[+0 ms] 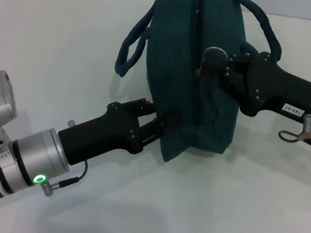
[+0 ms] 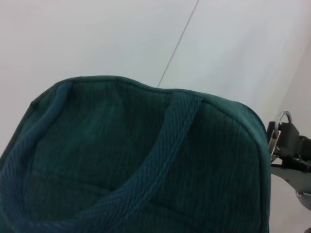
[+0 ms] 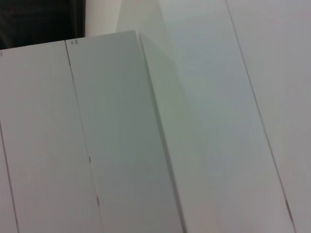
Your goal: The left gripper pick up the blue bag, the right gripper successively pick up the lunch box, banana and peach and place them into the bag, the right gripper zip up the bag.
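We are closing our left gripper on the dark teal fabric bag [image 1: 204,100]; our right gripper [image 1: 207,63], pinching its zipper, must pull along the seam.

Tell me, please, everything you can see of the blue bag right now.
The blue bag is a dark teal, ribbed fabric bag with rounded corners and two woven carry handles. It stands on its edge on the white table, a zip line running down its upper face. The left gripper is closing on its lower corner, and the right gripper meets the zip line near the middle. Its contents are not visible.
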Available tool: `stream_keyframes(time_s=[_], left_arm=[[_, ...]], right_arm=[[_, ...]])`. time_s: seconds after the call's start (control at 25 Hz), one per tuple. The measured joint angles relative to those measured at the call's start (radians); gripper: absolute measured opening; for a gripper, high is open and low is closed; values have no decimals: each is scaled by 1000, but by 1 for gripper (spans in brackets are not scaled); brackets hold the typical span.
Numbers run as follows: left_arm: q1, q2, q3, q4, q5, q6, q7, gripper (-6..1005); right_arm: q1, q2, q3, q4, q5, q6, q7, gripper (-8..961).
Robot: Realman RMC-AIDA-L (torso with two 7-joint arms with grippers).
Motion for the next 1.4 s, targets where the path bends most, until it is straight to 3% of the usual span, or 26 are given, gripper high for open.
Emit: stream_keyframes(time_s=[0.4, 0.68, 0.92, 1.12, 1.36, 1.4], left_arm=[[-5, 0, 8, -57, 13, -32, 185, 259], [3, 0, 9, -62, 36, -27, 218, 163], [6, 0, -1, -66, 4, 38, 215, 41], [7, 1, -1, -67, -4, 96, 193, 116], [36, 6, -2, -52, -45, 105, 162, 312], [36, 6, -2, -53, -46, 106, 162, 435]], right_arm=[[6, 0, 0, 48, 176, 12, 0, 13], [6, 0, 1, 53, 220, 67, 8, 12], [8, 0, -86, 52, 214, 63, 5, 13], [33, -1, -164, 42, 211, 58, 4, 14], [57, -1, -206, 13, 213, 6, 2, 13], [57, -1, -208, 7, 214, 1, 1, 13]])
